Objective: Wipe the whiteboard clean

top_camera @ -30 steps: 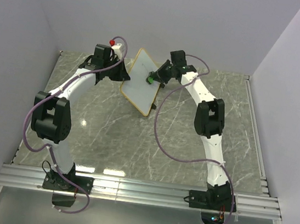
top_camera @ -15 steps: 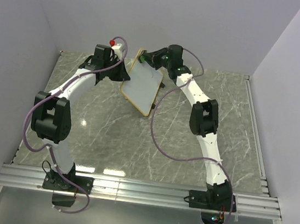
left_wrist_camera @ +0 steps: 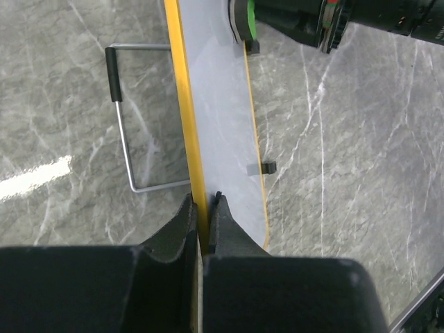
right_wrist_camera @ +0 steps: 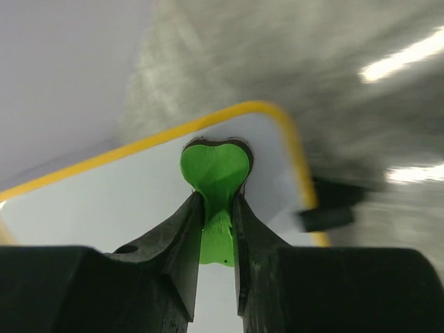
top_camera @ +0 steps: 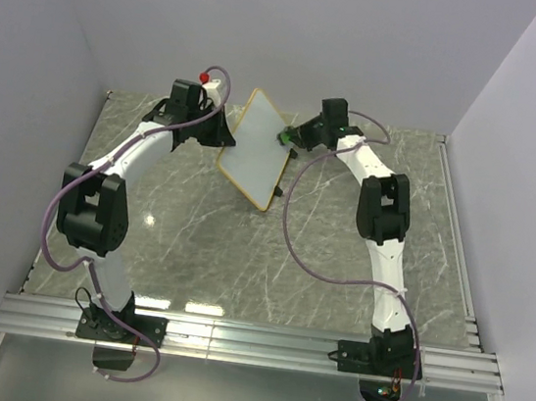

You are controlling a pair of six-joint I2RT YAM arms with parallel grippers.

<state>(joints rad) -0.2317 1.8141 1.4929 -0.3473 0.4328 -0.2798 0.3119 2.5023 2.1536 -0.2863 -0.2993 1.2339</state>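
The whiteboard (top_camera: pixel 253 151), white with a thin yellow frame, stands tilted at the back middle of the table. Its face looks blank. My left gripper (top_camera: pixel 220 133) is shut on its left edge; in the left wrist view (left_wrist_camera: pixel 202 202) the jaws pinch the yellow frame (left_wrist_camera: pixel 184 104). My right gripper (top_camera: pixel 289 138) is shut on the small green eraser (top_camera: pixel 283 137) and presses it on the board's right edge near a rounded corner. The right wrist view shows the eraser (right_wrist_camera: pixel 215 170) against the white face (right_wrist_camera: pixel 104 208). The eraser also shows in the left wrist view (left_wrist_camera: pixel 242 19).
A wire stand (left_wrist_camera: pixel 125 118) with a black sleeve lies behind the board on the grey marble table (top_camera: pixel 241 256). A black foot clip (left_wrist_camera: pixel 261 167) sits on the board's frame. White walls enclose the table at back and sides. A metal rail (top_camera: pixel 250 339) runs along the near edge.
My right gripper with the eraser swept from the board's middle to its top-left corner, then back right to the right edge. The left gripper and board barely moved.
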